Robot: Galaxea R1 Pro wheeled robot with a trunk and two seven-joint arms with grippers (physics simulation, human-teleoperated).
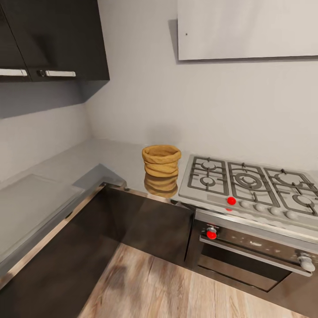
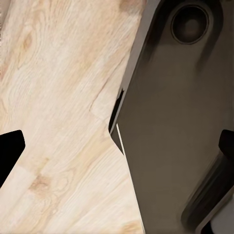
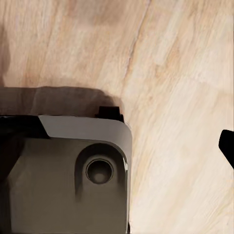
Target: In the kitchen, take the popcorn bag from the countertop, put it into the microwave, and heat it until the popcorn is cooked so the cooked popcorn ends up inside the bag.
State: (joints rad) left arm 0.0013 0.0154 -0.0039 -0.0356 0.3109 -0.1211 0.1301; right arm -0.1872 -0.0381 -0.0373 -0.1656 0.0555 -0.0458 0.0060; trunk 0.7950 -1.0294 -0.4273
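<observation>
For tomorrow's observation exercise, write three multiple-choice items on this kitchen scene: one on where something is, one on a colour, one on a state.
1. Where does the popcorn bag stand?
A. on the floor
B. on the countertop, beside the gas hob
C. inside the oven

2. What colour is the marked hob knob?
A. red
B. blue
C. green

3. How is the oven door?
A. wide open
B. removed
C. closed

Answers: 1 B, the bag stands on the grey top just left of the hob. 2 A, the dot is bright red. 3 C, the door sits flush under its handle.
</observation>
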